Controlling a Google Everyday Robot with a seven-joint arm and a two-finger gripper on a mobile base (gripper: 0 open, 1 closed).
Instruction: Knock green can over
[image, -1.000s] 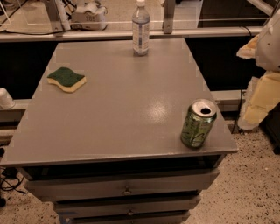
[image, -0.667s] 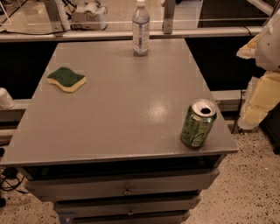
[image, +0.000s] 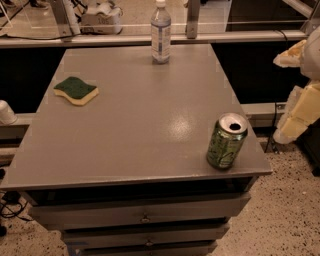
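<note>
The green can (image: 226, 141) stands upright near the front right corner of the grey table (image: 135, 130). It is green with pale mottled print, and its silver top with the dark mouth hole faces up. My gripper (image: 299, 102) shows as pale yellow parts at the right edge of the view. It is off the table, to the right of the can, a little higher and well apart from it. It holds nothing that I can see.
A clear plastic bottle (image: 160, 33) stands upright at the table's far edge. A green and yellow sponge (image: 76, 90) lies at the left. Drawers (image: 145, 216) run under the table front. A rail and clutter lie behind the table.
</note>
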